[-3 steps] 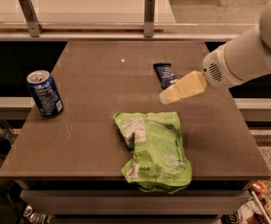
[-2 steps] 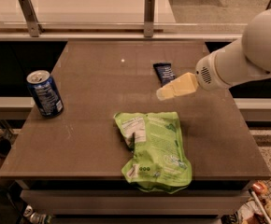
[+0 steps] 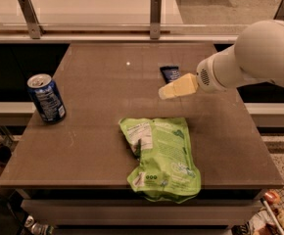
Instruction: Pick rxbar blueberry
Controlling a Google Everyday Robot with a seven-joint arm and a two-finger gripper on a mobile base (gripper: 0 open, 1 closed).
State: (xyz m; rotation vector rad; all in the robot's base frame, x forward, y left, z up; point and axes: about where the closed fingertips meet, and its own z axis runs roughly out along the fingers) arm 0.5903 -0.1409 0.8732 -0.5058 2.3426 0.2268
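The rxbar blueberry (image 3: 169, 73) is a small flat dark navy wrapper lying on the brown table (image 3: 98, 106) toward the back right. My gripper (image 3: 164, 92) is a pale yellow tip on a white arm that reaches in from the right. It hovers just in front of the bar's near end and covers part of it. Nothing shows in its hold.
A large light-green crinkled bag (image 3: 160, 155) lies at the table's front centre, hanging slightly over the front edge. A blue soda can (image 3: 46, 98) stands upright near the left edge. A railing with metal posts (image 3: 155, 10) runs behind the table.
My gripper has moved a little to the left and slightly down, staying just in front of the bar. The bar, bag and can have not moved.
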